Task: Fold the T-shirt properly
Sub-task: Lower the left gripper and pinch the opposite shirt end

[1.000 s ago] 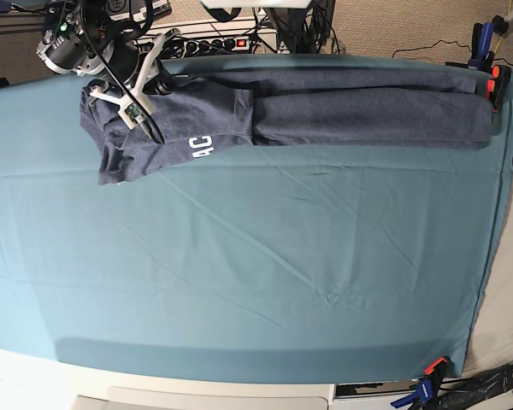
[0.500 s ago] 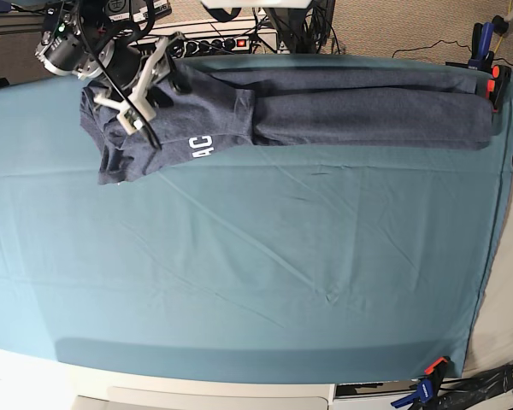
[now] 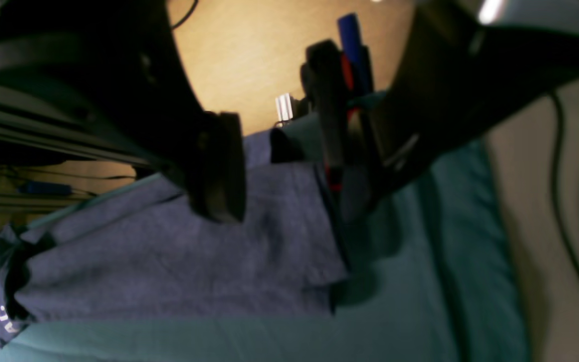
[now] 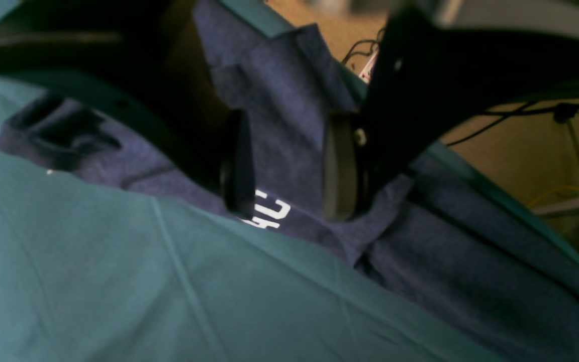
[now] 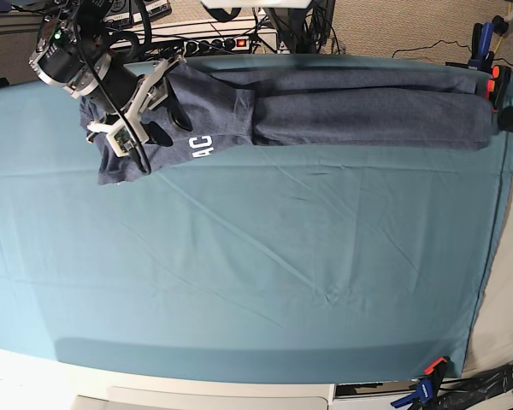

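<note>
T-shirt (image 5: pixel 325 107) lies folded into a long band along the cloth's (image 5: pixel 239 273) far edge. Right gripper (image 4: pixel 284 166) hovers over the lettered end, jaws parted, empty (likely poised to regrip). Left gripper (image 3: pixel 279 166) sits at the other end, wide, holding nothing.

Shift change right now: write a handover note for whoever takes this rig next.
Right gripper: open, jaws apart above the T-shirt, near the white lettering; nothing held.
Left gripper: open, over the shirt's other end at the table edge, next to a clamp; nothing held.
Shirt: a long narrow band along the far edge of the teal cloth, bunched and crooked at the lettering end.
Done: lengthwise folds, apparently.
Left: tidy the bunched end, then probably fold the band across into a compact stack.
</note>
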`<move>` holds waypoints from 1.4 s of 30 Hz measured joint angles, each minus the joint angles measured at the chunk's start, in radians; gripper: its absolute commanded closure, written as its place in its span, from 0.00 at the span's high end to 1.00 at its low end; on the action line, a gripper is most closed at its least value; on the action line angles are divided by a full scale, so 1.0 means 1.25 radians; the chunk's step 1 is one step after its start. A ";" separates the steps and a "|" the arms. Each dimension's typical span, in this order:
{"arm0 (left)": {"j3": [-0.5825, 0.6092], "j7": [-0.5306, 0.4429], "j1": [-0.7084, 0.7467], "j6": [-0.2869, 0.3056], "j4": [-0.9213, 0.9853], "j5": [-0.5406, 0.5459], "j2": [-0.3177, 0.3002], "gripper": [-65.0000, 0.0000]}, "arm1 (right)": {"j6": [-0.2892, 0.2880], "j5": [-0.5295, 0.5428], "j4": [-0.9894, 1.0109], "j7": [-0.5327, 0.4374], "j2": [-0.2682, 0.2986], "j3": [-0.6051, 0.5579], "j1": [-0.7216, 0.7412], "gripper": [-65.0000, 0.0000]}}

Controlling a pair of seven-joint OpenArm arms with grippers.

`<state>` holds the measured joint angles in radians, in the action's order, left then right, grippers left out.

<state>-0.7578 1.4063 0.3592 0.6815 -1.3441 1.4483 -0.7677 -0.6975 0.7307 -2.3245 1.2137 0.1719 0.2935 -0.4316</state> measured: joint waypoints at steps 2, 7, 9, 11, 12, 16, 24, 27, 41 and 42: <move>0.011 0.000 -0.002 0.000 0.000 -0.007 0.005 0.50 | 0.000 0.000 0.000 0.000 0.000 0.000 0.000 0.36; 0.046 -0.018 -0.002 -0.010 0.000 -0.070 0.013 0.50 | 0.000 0.000 0.000 -0.006 0.000 0.000 0.000 0.36; 0.047 -0.034 -0.004 -0.017 0.000 -0.097 0.021 0.50 | 0.000 0.000 0.000 -0.006 0.000 0.000 0.000 0.36; 0.056 -0.044 -0.004 -0.027 0.000 -0.115 0.022 0.50 | 0.000 0.000 0.000 -0.006 0.000 0.000 0.000 0.36; 0.060 -0.046 -0.005 -0.027 0.000 -0.124 0.022 0.50 | 0.000 0.000 0.000 -0.006 0.000 0.000 0.000 0.36; 0.103 -0.079 -0.018 -0.048 0.000 -0.176 0.022 0.50 | 0.000 0.000 0.000 -0.009 0.000 0.000 0.000 0.36; 0.265 -0.102 -0.146 -0.065 0.051 -0.246 0.018 0.50 | 0.000 0.000 0.000 -0.014 0.000 0.000 0.000 0.36; 0.280 -0.108 -0.206 -0.053 0.142 -0.219 0.017 0.50 | 0.000 0.000 0.000 -0.014 0.000 0.000 0.000 0.36; 0.280 -0.015 -0.266 -0.006 0.387 0.024 -0.027 0.50 | 0.000 0.000 0.000 -0.013 0.002 0.000 0.000 0.36; 0.280 -0.015 -0.265 -0.006 0.387 0.024 -0.029 0.50 | 0.000 0.000 0.000 -0.013 0.002 0.000 0.000 0.36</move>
<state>-0.4076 1.3880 0.0277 0.6743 -0.8604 1.4788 -0.8036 -0.6975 0.7307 -2.3245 1.1969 0.1741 0.2935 -0.4320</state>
